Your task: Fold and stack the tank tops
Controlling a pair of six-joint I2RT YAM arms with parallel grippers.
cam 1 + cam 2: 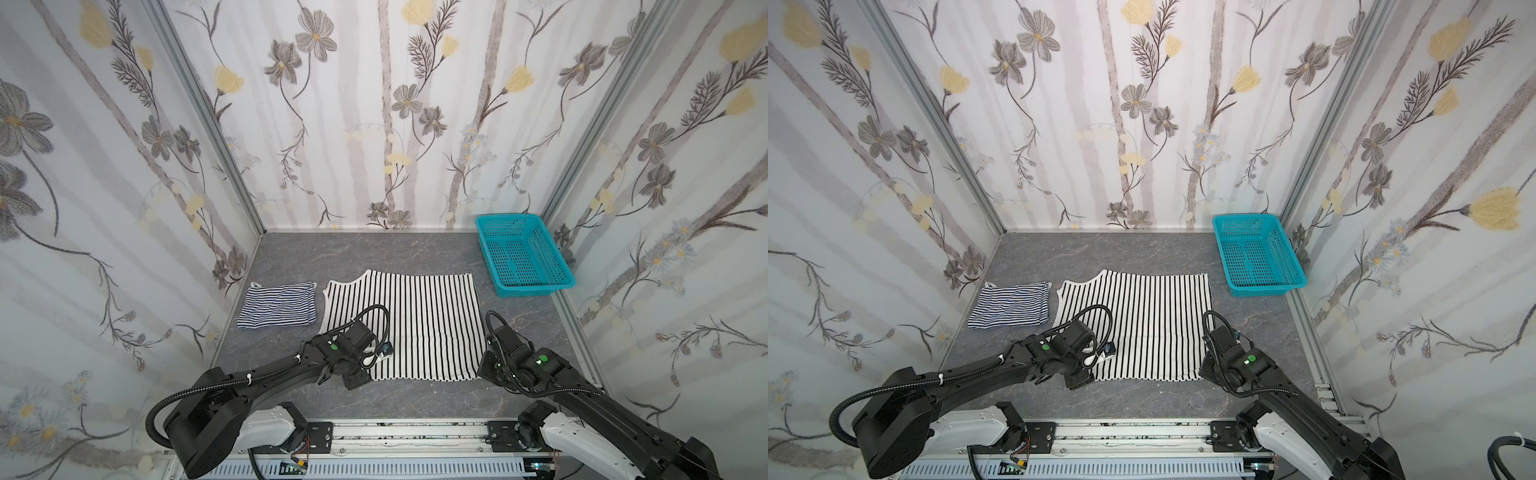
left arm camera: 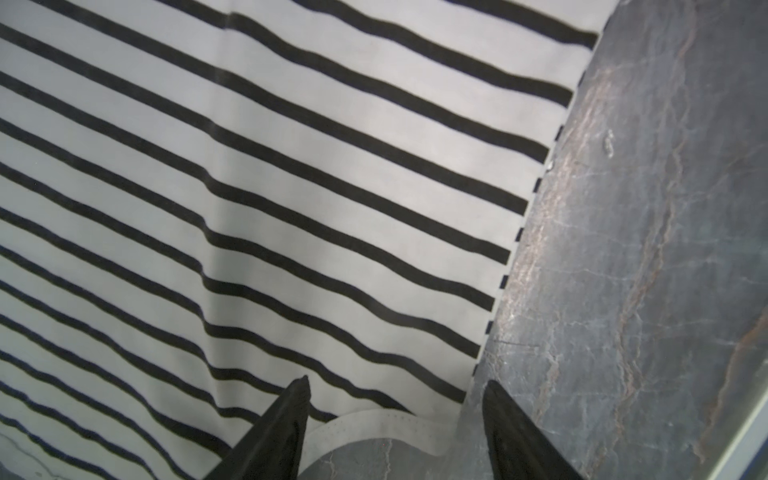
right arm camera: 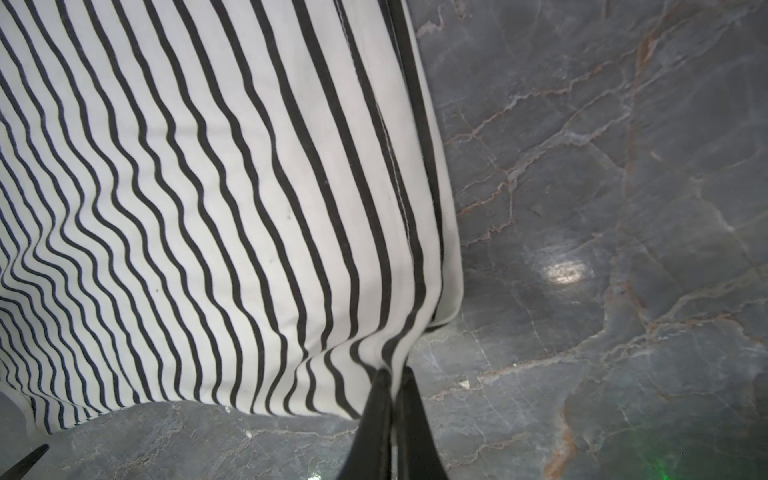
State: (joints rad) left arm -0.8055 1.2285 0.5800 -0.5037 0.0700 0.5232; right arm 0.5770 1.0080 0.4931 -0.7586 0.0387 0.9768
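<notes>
Grey marble tabletop (image 1: 374,257): black-and-white wide-striped tank top (image 1: 415,316) spread. My right gripper (image 3: 392,372) pinches near-right corner; left gripper (image 2: 397,380) agape. Clamp near-left trim, lift level.

The wide-striped tank top (image 1: 419,324) is black and white, its trim white; at its nine o'clock the thin-striped tank top (image 1: 277,305) is navy and white, at its two o'clock the perforated basket (image 1: 536,286) teal. The table (image 1: 374,253) is grey marble veined pale and rust; the walls (image 1: 353,124) show grey and yellow flowers on white
</notes>
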